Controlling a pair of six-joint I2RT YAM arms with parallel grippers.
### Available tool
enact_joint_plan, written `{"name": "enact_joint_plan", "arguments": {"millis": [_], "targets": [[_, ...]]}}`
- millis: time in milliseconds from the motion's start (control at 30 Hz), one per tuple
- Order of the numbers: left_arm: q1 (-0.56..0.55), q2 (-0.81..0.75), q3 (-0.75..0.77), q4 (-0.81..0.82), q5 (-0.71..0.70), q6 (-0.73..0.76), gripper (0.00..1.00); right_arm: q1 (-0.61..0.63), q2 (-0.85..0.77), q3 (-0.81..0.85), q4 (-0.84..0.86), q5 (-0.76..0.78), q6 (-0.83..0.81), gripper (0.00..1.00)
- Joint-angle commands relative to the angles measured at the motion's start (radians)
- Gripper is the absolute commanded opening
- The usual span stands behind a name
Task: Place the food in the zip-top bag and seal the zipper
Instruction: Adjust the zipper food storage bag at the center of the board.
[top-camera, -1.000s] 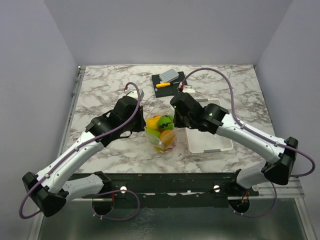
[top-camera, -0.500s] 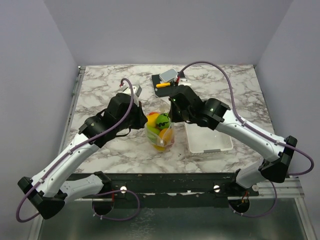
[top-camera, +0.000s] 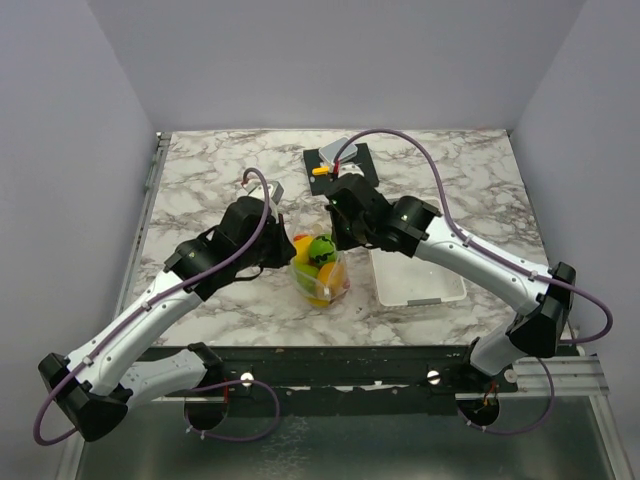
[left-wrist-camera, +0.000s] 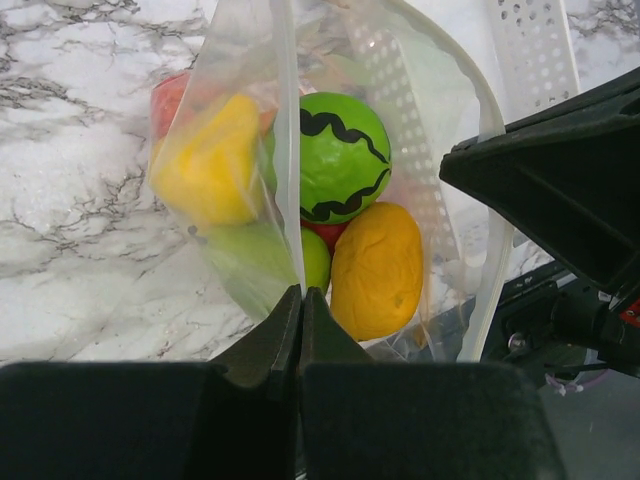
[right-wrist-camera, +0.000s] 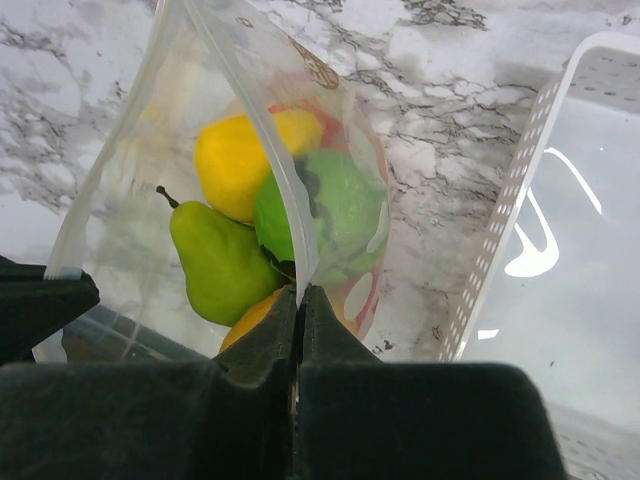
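Now, your left end effector (left-wrist-camera: 301, 292) is pinched tight on the zipper (left-wrist-camera: 286, 130) of the zip-top bag (top-camera: 322, 290), gripping the mouth at its 9 o'clock side in the top view. Your right end effector (right-wrist-camera: 299, 290) is clamped on the same strip at 3 o'clock. The bag stands upright between them on the counter (top-camera: 200, 190). The food (top-camera: 322, 250) is inside: a striped green ball (left-wrist-camera: 345, 155), a pear (right-wrist-camera: 220, 260), and yellow, orange and red pieces. Both arms reach forward, elbows bowed outward, wrists turned in toward each other. The white basket (top-camera: 420, 285) lies just beside the bag at 3 o'clock.
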Motion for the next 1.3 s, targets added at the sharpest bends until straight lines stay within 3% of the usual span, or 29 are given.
{"name": "enact_joint_plan", "arguments": {"millis": [0,167,367,433,733,933,1267], "targets": [[0.001,-0.018,-0.031,0.053,0.027,-0.037,0.00,-0.001,0.004,-0.027,0.040,-0.037,-0.028,0.02],[0.001,-0.034,-0.046,0.059,0.009,-0.051,0.00,-0.001,-0.011,-0.005,0.051,-0.059,-0.028,0.14],[0.001,-0.033,-0.049,0.061,0.010,-0.055,0.00,-0.001,-0.065,-0.005,0.064,-0.105,-0.010,0.44],[0.001,-0.029,-0.052,0.062,0.012,-0.057,0.00,-0.001,-0.081,-0.010,0.057,-0.127,-0.003,0.50],[0.001,-0.030,-0.051,0.063,0.003,-0.057,0.00,0.082,-0.196,-0.091,0.056,-0.128,0.077,0.59],[0.001,-0.026,-0.049,0.063,0.002,-0.054,0.00,0.227,-0.218,-0.113,-0.016,0.058,0.159,0.65],[0.001,-0.032,-0.047,0.063,0.009,-0.051,0.00,0.370,-0.218,-0.177,-0.136,0.276,0.341,0.66]]}}
